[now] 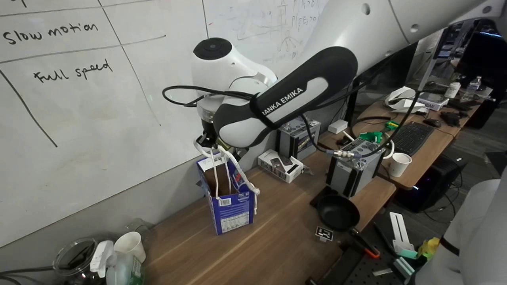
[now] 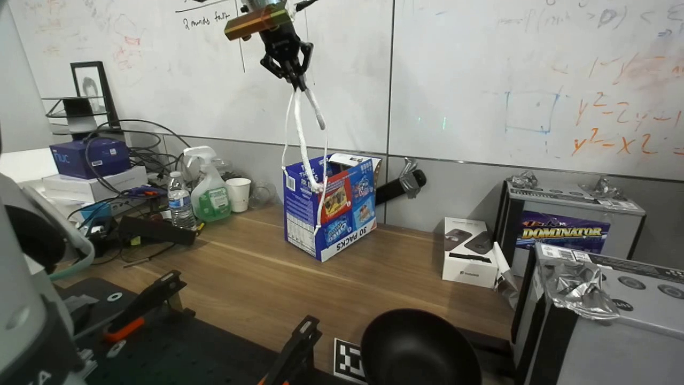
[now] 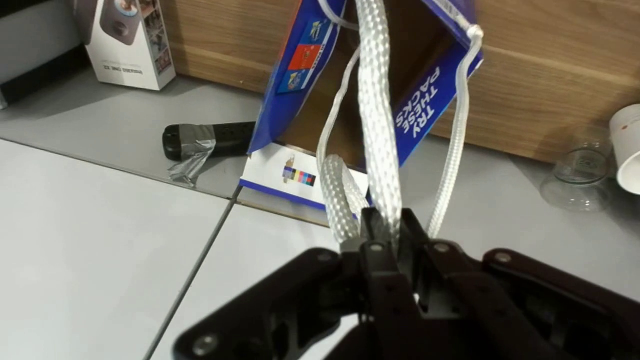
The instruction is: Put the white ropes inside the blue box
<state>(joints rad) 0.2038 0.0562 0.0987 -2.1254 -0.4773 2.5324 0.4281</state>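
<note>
The white ropes (image 2: 302, 139) hang in a bundle from my gripper (image 2: 299, 85), which is shut on them well above the table. In the wrist view a thick braided cord (image 3: 375, 100) runs from between the fingertips, with a thinner strand (image 3: 456, 135) beside it. The blue box (image 1: 235, 213) stands upright on the table, top open with flaps raised. In an exterior view the ropes' lower parts pass over the box's near corner, and a knotted end (image 1: 253, 191) sits at its rim. One thin end dangles outside the printed face. Whether any strand is inside is unclear.
A whiteboard (image 2: 454, 107) rises right behind the box. A black power strip (image 2: 401, 187) and a white carton (image 2: 470, 254) lie to one side; a spray bottle (image 2: 211, 187) and paper cup (image 2: 238, 193) stand on the opposite side. A black pan (image 1: 338, 212) is nearer the robot.
</note>
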